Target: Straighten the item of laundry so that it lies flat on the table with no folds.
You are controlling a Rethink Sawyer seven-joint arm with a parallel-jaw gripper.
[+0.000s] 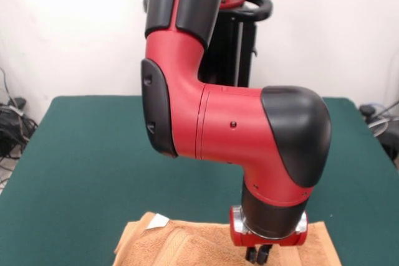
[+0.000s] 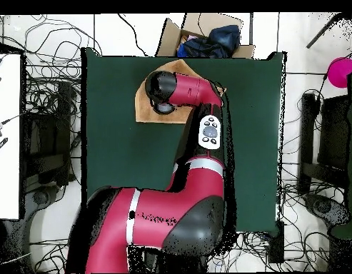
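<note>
The orange-tan towel [image 1: 181, 244] lies at the table's near edge in the front view, with a corner folded over beside its small white tag [image 1: 158, 220]. The bottom of the picture cuts it off. My gripper [image 1: 259, 255] points straight down at the towel's right part, low against the cloth. In the overhead view the towel [image 2: 145, 107] lies at the far edge of the green table [image 2: 121, 150]. There the arm's wrist [image 2: 164, 87] covers most of it and hides the gripper.
A cardboard box holding dark blue cloth [image 2: 207, 39] stands just beyond the table's far edge in the overhead view. A pink object [image 2: 340, 71] is at the right. Cables lie on the floor around the table. A white surface [image 2: 7, 135] is at the left.
</note>
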